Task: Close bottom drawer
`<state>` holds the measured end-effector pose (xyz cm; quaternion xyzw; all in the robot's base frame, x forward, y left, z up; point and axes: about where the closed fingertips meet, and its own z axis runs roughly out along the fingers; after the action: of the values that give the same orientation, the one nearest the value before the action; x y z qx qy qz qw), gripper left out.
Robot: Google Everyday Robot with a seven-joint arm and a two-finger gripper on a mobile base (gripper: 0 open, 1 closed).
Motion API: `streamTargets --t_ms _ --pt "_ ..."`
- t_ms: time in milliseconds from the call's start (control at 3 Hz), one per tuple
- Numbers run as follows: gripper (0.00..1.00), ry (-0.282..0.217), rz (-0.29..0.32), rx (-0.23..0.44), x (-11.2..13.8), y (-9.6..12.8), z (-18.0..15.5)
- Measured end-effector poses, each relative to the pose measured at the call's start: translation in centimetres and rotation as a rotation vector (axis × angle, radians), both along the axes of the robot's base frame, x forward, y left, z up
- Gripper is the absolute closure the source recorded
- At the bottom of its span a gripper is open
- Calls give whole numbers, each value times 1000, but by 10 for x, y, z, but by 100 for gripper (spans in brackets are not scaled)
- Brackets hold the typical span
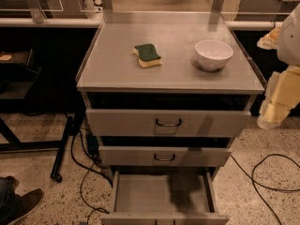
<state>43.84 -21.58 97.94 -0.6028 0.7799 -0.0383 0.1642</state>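
The bottom drawer (161,193) of the grey metal cabinet stands pulled far out, and its plain grey inside holds nothing. Its slim front panel (164,218) lies at the lower edge of the view, so its handle is cut off. My gripper (270,118) is at the right edge, at the lower end of the white and pale yellow arm (283,86). It hangs beside the cabinet's right side above the height of the cabinet top, well above and to the right of the open drawer, touching nothing.
The top drawer (168,122) and the middle drawer (164,156) stand slightly out. A green and yellow sponge (147,55) and a white bowl (213,54) sit on the cabinet top (117,74). Cables (262,172) lie on the floor. A shoe (21,203) is at lower left, near a black wheeled leg (61,153).
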Motion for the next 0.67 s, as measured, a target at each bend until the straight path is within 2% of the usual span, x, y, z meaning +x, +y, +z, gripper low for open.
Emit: streamTargets --t_ms 333,667 --pt "0 0 0 0 0 0 0" --pt "15 0 0 0 0 0 0"
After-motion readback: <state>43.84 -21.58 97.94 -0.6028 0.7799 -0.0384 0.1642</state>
